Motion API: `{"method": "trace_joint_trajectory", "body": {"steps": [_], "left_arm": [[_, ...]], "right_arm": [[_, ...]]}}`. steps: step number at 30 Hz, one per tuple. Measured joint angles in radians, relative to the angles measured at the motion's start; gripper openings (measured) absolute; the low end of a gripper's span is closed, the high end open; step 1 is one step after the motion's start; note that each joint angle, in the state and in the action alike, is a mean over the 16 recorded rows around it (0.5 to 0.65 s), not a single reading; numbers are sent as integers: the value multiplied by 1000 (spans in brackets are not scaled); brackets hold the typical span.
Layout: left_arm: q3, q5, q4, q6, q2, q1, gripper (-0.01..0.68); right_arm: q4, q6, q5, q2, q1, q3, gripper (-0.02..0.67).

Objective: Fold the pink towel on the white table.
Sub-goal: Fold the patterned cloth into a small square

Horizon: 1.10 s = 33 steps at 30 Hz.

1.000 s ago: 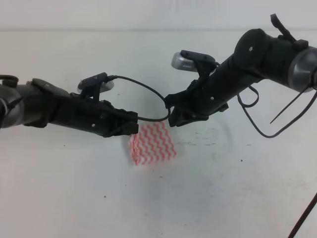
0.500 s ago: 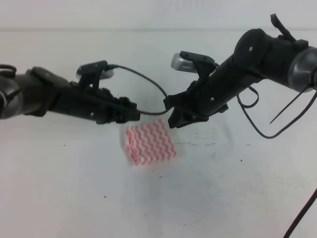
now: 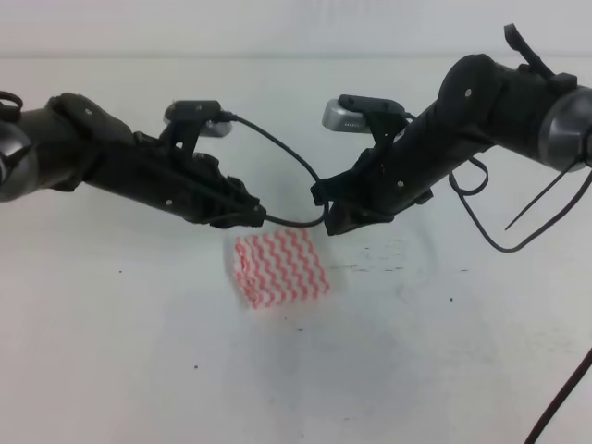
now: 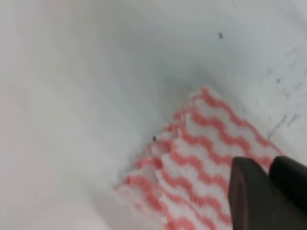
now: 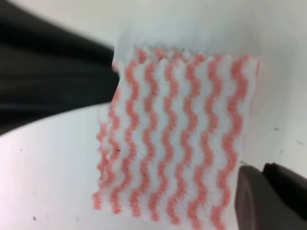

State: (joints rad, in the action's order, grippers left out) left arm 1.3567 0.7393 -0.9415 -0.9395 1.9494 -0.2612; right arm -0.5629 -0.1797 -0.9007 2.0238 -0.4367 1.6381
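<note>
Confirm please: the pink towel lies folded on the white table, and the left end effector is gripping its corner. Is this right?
Not quite. The pink towel does lie folded on the white table, but the left end effector is not gripping it. The exterior high view shows it apart from the towel's far edge, and the right end effector is off it as well.

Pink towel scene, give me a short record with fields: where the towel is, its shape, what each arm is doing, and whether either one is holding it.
towel: pink towel, wavy pink and white stripes
shape: compact folded rectangle, lying flat
surface: white table, a few dark specks
left gripper: above the towel's far left edge, not holding it
right gripper: above the towel's far right corner, not holding it
fingers: dark tips show in both wrist views; open or shut unclear
cable: black, looping between the two arms
</note>
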Motion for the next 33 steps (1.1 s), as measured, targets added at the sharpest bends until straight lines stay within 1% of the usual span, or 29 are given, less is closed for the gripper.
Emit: {"method": "trace_joint_trajectory", "body": {"steps": [6, 18, 27, 33], "left_arm": [[-5, 45, 45, -5, 21, -2, 2], [-5, 63, 102, 21, 83, -4, 0], [11, 131, 109, 9, 46, -10, 0], [15, 191, 134, 13, 27, -36, 0]], "right_arm": [[35, 20, 15, -17, 5, 0, 0], [57, 46, 20, -40, 10, 0, -2], [56, 48, 33, -43, 12, 0, -2], [55, 50, 50, -46, 15, 0, -2]]}}
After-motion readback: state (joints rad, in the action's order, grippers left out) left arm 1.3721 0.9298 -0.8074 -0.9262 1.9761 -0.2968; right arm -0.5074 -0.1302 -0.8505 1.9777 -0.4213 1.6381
